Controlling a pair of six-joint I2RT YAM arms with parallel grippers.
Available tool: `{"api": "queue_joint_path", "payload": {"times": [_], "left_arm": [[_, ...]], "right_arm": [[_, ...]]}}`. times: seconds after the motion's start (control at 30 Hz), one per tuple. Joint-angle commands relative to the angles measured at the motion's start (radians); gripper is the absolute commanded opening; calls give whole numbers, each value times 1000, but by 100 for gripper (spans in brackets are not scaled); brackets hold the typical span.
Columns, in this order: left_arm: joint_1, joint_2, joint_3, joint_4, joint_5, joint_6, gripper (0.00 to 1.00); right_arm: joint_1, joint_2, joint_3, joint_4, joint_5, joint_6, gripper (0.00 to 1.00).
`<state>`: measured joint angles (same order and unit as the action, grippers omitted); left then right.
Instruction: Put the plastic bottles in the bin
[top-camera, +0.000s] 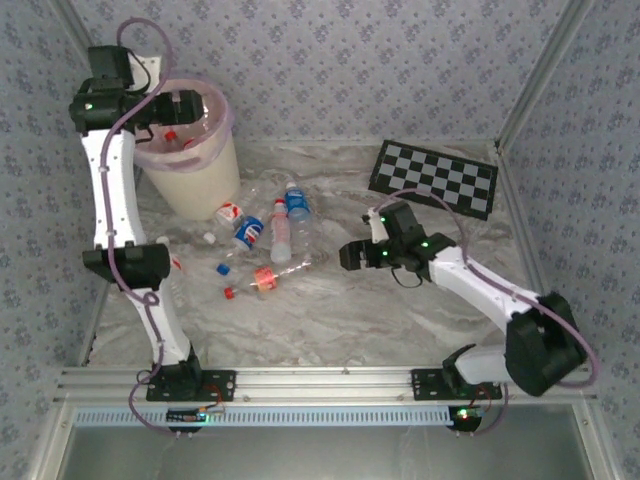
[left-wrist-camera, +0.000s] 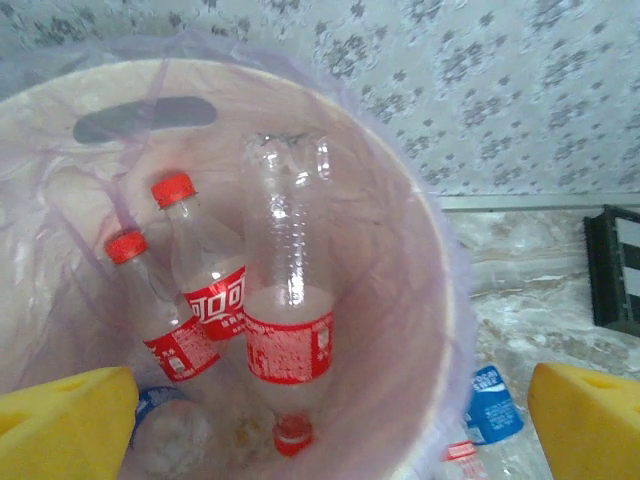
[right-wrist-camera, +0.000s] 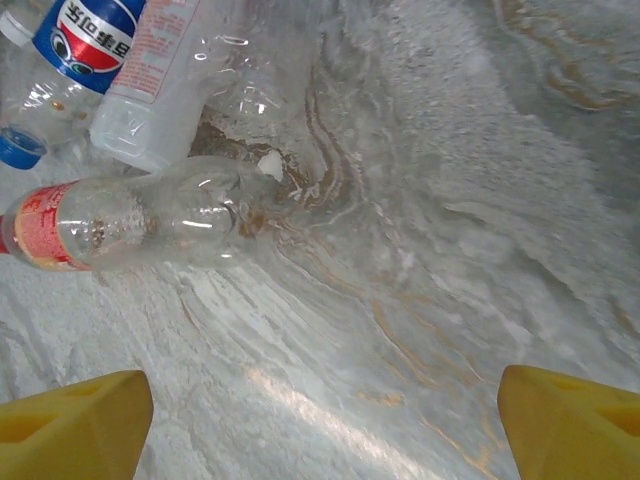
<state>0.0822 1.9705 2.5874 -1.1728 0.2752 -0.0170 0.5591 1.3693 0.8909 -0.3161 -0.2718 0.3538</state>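
The bin (top-camera: 195, 185) stands at the back left, lined with a pale pink bag. My left gripper (top-camera: 185, 105) hovers over its mouth, open and empty. In the left wrist view (left-wrist-camera: 330, 430) I look down into the bin (left-wrist-camera: 420, 260). A red-labelled bottle (left-wrist-camera: 290, 340) stands cap-down there, beside two red-capped bottles (left-wrist-camera: 205, 285). Several more bottles (top-camera: 265, 240) lie scattered on the table in front of the bin. My right gripper (top-camera: 350, 255) is low over the table to their right, open (right-wrist-camera: 320, 420). A red-labelled bottle (right-wrist-camera: 150, 225) lies ahead of it to the left, near a Pepsi bottle (right-wrist-camera: 85, 40).
A black-and-white checkerboard (top-camera: 435, 180) lies at the back right. Patterned walls close in the marble table (top-camera: 400, 320) at the back and sides. A blue-labelled bottle (left-wrist-camera: 492, 405) lies just outside the bin's rim.
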Motion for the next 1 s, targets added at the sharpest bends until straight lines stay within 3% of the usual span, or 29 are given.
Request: {"api": "queue_joint_path", "payload": {"times": [0.0, 0.27, 0.53, 0.8, 0.97], "left_arm": [[-14, -170, -155, 46, 11, -45, 100], [-155, -641, -867, 363, 39, -199, 99], [-258, -975, -1396, 535, 6, -422, 97], [-289, -1107, -1712, 791, 48, -638, 95], [-300, -1019, -1715, 879, 82, -683, 94]], "right_arm": [[43, 95, 68, 84, 24, 50, 90], [87, 385, 241, 181, -53, 91, 80], [91, 531, 384, 175, -80, 86, 91], [78, 662, 498, 183, -97, 97, 87], [65, 683, 524, 168, -107, 94, 73]]}}
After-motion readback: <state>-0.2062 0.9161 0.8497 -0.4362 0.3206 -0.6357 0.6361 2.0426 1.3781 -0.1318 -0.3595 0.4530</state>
